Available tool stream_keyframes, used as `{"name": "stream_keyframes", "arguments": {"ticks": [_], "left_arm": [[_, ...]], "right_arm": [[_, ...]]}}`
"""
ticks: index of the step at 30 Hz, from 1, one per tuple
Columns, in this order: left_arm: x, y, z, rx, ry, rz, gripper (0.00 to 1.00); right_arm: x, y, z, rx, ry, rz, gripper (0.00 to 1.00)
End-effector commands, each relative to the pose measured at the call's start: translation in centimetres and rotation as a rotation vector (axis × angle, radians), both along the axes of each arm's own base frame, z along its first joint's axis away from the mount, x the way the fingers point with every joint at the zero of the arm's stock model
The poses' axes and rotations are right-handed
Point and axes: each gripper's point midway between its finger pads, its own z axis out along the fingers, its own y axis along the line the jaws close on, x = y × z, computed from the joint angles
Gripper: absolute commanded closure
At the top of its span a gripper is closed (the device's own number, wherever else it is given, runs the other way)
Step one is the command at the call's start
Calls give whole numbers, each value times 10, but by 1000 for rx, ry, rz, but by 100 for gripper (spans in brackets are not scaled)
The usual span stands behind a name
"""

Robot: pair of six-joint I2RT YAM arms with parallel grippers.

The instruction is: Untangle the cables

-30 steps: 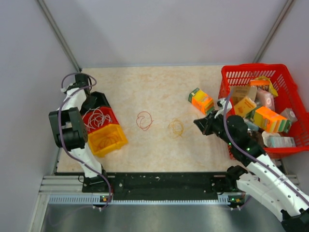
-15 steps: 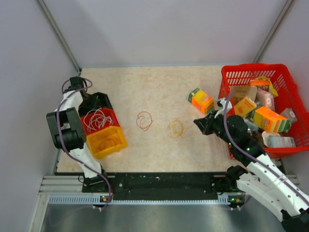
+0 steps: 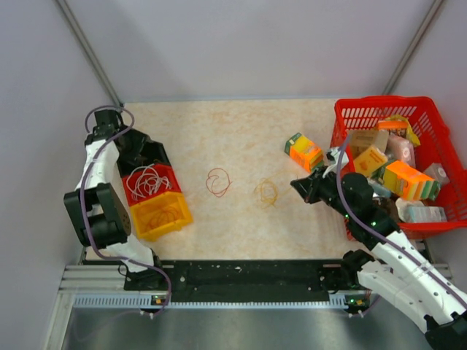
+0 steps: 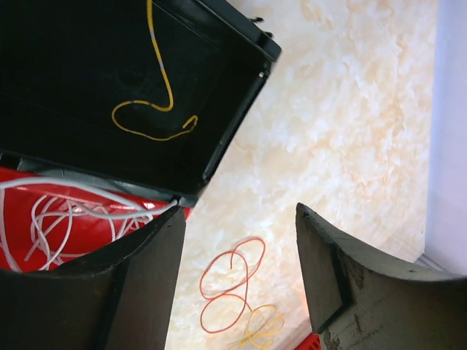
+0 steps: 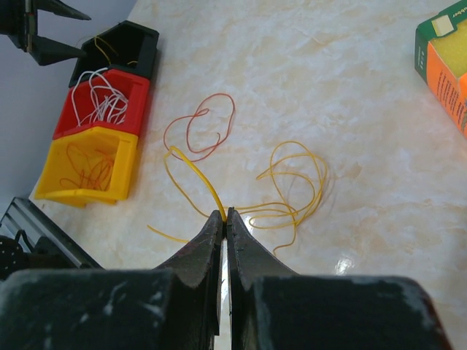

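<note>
Left claw [image 4: 239, 219]: just opened, empty.
Yellow cable [image 4: 155, 117]: dropped into black bin [image 4: 66, 65]; one cable sorted.
Right claw [image 5: 225, 216]: clenched, holds another yellow cable.

Robotics lab, grey enclosure walls [image 3: 255, 44] (aluminium base rail [image 3: 87, 278])

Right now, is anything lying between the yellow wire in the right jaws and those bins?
Yes. The red cable lies looped on the table between the yellow cable and the bins; nothing else does.

Red cable [image 3: 217, 181]; yellow cable [image 3: 266, 192]; white cables [image 5: 102, 95] in a red bin [image 5: 98, 120]; black bin [image 4: 66, 65]; yellow bin [image 5: 125, 166]; beige marbled table [image 3: 241, 131].
</note>
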Motion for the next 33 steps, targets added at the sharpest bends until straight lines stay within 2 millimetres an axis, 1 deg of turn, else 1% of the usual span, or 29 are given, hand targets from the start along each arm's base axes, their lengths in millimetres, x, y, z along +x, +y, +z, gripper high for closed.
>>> {"name": "stream_keyframes", "arguments": {"ticks": [1, 3, 5, 6, 7, 10, 13, 15, 16, 17, 18, 19, 21, 23, 26, 29, 33], "left_arm": [[-5, -5, 53, 51, -126, -85, 33], [-10, -2, 65, 111, -157, -112, 32], [-15, 7, 72, 197, -174, -128, 32], [-17, 15, 74, 243, -172, -110, 31], [-20, 26, 77, 277, -176, -95, 28], [-22, 56, 83, 263, -241, -49, 23], [-21, 90, 82, 260, -236, 31, 23], [-19, 111, 77, 274, -199, 75, 23], [-17, 120, 70, 268, -177, 86, 23], [-14, 128, 68, 270, -164, 95, 23], [-14, 135, 60, 255, -131, 113, 24], [-16, 139, 54, 219, -103, 133, 24], [-16, 139, 40, 111, -86, 134, 27], [-18, 138, 29, 54, -67, 161, 31], [-13, 139, 29, 66, -108, 151, 35], [-16, 136, 15, 30, -80, 181, 33], [-16, 131, 6, -60, -71, 263, 34]], "right_arm": [[3, 1, 10, 33, -28, -2, 100], [3, 1, 11, 36, -26, 0, 100], [3, 2, 11, 36, -24, 3, 100], [2, 2, 11, 35, -26, 7, 100], [2, 3, 12, 36, -26, 8, 100], [1, 4, 12, 38, -25, 17, 100], [0, 5, 13, 41, -28, 25, 100], [1, 6, 13, 42, -30, 28, 100], [1, 6, 14, 43, -33, 33, 100], [1, 7, 14, 42, -34, 36, 100], [1, 9, 14, 42, -34, 44, 100], [0, 9, 14, 41, -33, 50, 100], [-1, 11, 14, 42, -27, 64, 100], [-2, 12, 14, 43, -28, 73, 100], [-3, 14, 13, 44, -28, 82, 100], [-1, 13, 12, 32, -36, 82, 100], [0, 12, 13, 22, -48, 79, 100]]}}
